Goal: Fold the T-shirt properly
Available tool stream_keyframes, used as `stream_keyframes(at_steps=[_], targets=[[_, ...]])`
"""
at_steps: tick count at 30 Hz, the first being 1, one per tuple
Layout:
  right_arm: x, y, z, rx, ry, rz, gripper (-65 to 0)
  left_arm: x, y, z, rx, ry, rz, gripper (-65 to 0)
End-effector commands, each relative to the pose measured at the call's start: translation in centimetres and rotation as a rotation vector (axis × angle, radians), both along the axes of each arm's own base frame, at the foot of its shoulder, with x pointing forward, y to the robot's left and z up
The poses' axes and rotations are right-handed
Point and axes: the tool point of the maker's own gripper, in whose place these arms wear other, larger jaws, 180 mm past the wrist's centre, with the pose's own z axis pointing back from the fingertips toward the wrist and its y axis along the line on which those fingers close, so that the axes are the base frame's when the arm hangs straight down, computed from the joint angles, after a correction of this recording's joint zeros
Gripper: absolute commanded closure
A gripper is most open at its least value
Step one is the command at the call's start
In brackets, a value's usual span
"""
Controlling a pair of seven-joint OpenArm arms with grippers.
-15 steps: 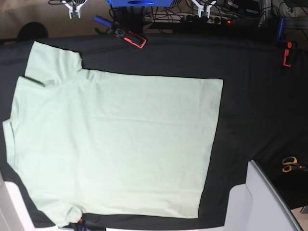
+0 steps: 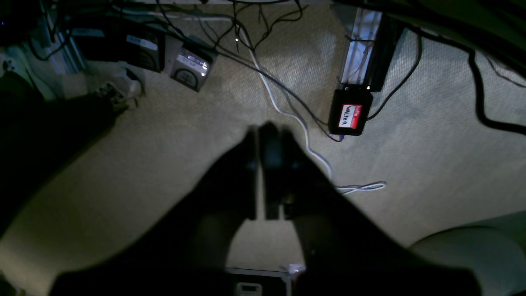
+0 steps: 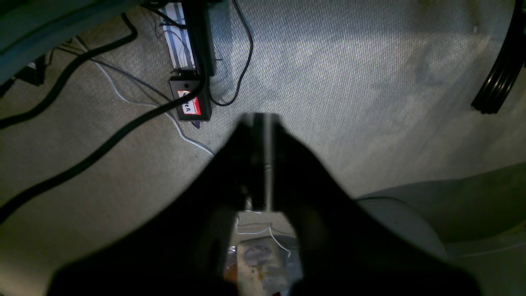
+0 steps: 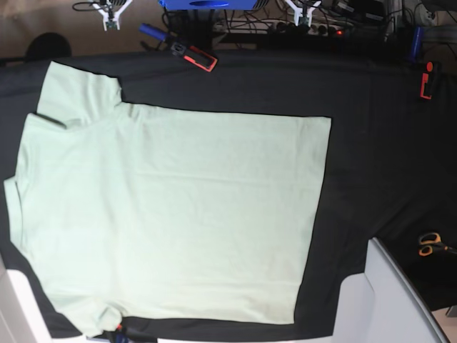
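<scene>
The T-shirt (image 4: pixel 171 214) lies spread flat and unfolded on the black-clothed surface (image 4: pixel 371 143) in the base view, collar end toward that view's left, one sleeve (image 4: pixel 75 96) reaching up at the top left and the straight hem facing right. No fold has been made yet, so the task looks to be at its very start. Neither arm reaches over the cloth; both wrist cameras look down at carpeted floor strewn with cables. The left gripper (image 2: pixel 259 135) has its fingers pressed together with nothing between them, above a white cable (image 2: pixel 304 139) and near a small black box with a red label (image 2: pixel 350 115). The right gripper (image 3: pixel 263 123) likewise shows its fingers closed on nothing, over bare carpet beside a thick black cable (image 3: pixel 94 152). The main risk is likely in the first grasp: fingers that stay closed on approach would push the thin fabric into wrinkles instead of pinching it. A pinch that catches the black tablecloth along with the shirt would drag the whole spread out of square. Orange-handled scissors (image 4: pixel 430 244) and a red clamp (image 4: pixel 426 80) sit well apart from the shirt, though a wide arm sweep might knock them.
</scene>
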Motion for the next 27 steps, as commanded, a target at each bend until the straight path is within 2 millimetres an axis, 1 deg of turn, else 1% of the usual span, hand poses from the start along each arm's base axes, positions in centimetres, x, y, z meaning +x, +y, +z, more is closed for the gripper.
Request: stream_keyframes(at_steps=[1, 2, 6, 8, 9, 10, 11, 13, 14, 16, 19, 21, 22, 24, 25, 27], targets=[[-0.3, -0.3, 0.0, -0.007, 0.001, -0.003, -2.6, -0.6, 0.3, 0.1, 0.008, 0.009, -0.002, 0.0], [-0.3, -0.3, 0.0, -0.007, 0.001, -0.003, -3.9, -0.6, 0.3, 0.1, 0.008, 0.009, -0.002, 0.0], [-0.5, -0.3, 0.1, -0.007, 0.005, -0.003, -3.9, -0.6, 0.4, 0.1, 0.010, 0.008, 0.006, 0.0], [-0.7, -0.2, 0.1, -0.005, 0.005, -0.003, -1.0, -0.7, 0.5, 0.1, 0.011, 0.010, 0.007, 0.0], [-1.3, -0.2, 0.2, -0.006, 0.015, -0.004, 0.0, -0.6, 0.5, 0.1, 0.012, 0.005, 0.006, 0.0], [-1.5, -0.3, 0.2, -0.007, 0.014, -0.007, 0.0, -0.5, 0.7, 0.2, 0.015, -0.002, 0.004, 0.0], [-1.3, -0.3, 0.3, -0.008, 0.004, -0.007, 0.0, -0.8, 1.3, 0.4, 0.027, -0.013, -0.001, 0.0], [-1.9, -0.4, 0.6, -0.010, -0.004, -0.003, 0.0, -0.9, 2.6, 1.1, 0.050, -0.049, -0.015, 0.0], [-2.4, -0.6, 0.9, -0.013, -0.002, 0.001, 0.0, -0.7, 3.1, 1.6, 0.060, -0.072, -0.025, 0.0], [-2.6, -0.8, 1.8, -0.018, -0.014, 0.009, 0.0, -1.2, 4.4, 2.9, 0.085, -0.113, -0.051, 0.0], [-1.9, -0.8, 3.8, -0.025, -0.052, 0.018, 0.0, -0.4, 5.2, 5.0, 0.104, -0.195, -0.088, 0.0], [-0.6, -0.7, 5.4, -0.027, -0.090, 0.025, 0.0, 0.4, 5.2, 6.5, 0.110, -0.249, -0.107, 0.0], [-0.2, -0.7, 6.3, -0.029, -0.100, 0.028, 0.0, 1.1, 5.3, 7.4, 0.115, -0.284, -0.115, 0.0], [0.8, -0.7, 8.0, -0.032, -0.118, 0.032, 0.0, 2.3, 6.5, 9.4, 0.150, -0.348, -0.107, 0.0], [1.4, -0.7, 8.8, -0.033, -0.130, 0.034, 0.0, 2.7, 7.2, 10.3, 0.168, -0.372, -0.102, 0.0], [2.3, -0.8, 10.2, -0.039, -0.150, 0.038, 0.0, 4.1, 8.2, 11.9, 0.198, -0.426, -0.098, 0.0]])
